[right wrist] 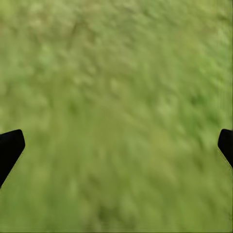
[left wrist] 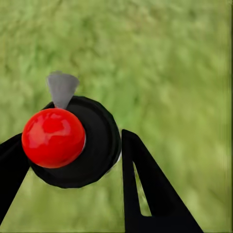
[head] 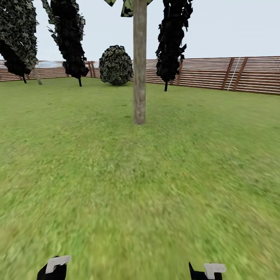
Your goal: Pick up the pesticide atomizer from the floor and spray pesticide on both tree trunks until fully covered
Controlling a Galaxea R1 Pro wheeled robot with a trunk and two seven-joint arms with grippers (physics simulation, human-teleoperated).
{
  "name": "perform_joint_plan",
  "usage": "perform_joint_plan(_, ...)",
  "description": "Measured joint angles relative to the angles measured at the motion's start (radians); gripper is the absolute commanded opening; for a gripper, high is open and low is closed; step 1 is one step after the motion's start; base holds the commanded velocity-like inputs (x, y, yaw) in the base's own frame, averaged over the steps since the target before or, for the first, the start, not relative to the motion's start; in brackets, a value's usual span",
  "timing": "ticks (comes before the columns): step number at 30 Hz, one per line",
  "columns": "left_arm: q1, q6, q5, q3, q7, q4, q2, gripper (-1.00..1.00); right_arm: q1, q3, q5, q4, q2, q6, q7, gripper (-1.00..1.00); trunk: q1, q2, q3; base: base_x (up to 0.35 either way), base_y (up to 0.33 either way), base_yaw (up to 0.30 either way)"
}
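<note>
Left gripper [left wrist: 73,160] is clamped on the pesticide atomizer [left wrist: 73,143]: round black body, glossy red ball top, small grey nozzle, seen over blurry green grass [left wrist: 170,63]. Right gripper [right wrist: 116,145] is spread wide, black fingertips [right wrist: 9,148] far apart, nothing between. 1 smooth mottled grey-beige tree trunk [head: 139,62] stands far center; brown slat fence [head: 233,74] lies behind. Both arms sit low near the view's bottom edge.
</note>
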Motion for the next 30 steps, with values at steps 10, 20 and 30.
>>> perform_joint_plan(10, 0.0, 0.001, -0.004, -0.004, -0.001, 0.0, -0.003, -1.0, 0.0, 0.002, 0.002, 0.003, -0.001, 0.0, 0.004, 1.0, 0.0, 0.0, 0.0, 0.338, 0.0, -0.002)
perform_joint_plan(20, 0.0, 0.001, 0.0, -0.002, -0.001, -0.002, -0.003, -1.0, 0.0, 0.002, 0.002, 0.005, -0.001, 0.0, 0.004, 1.0, 0.0, 0.0, 0.0, 0.339, 0.0, 0.0)
perform_joint_plan(30, 0.0, 0.001, 0.001, -0.003, 0.0, -0.003, -0.003, -1.0, 0.0, 0.004, 0.003, 0.004, 0.0, 0.0, 0.004, 1.0, 0.0, 0.0, 0.0, 0.338, 0.0, 0.0)
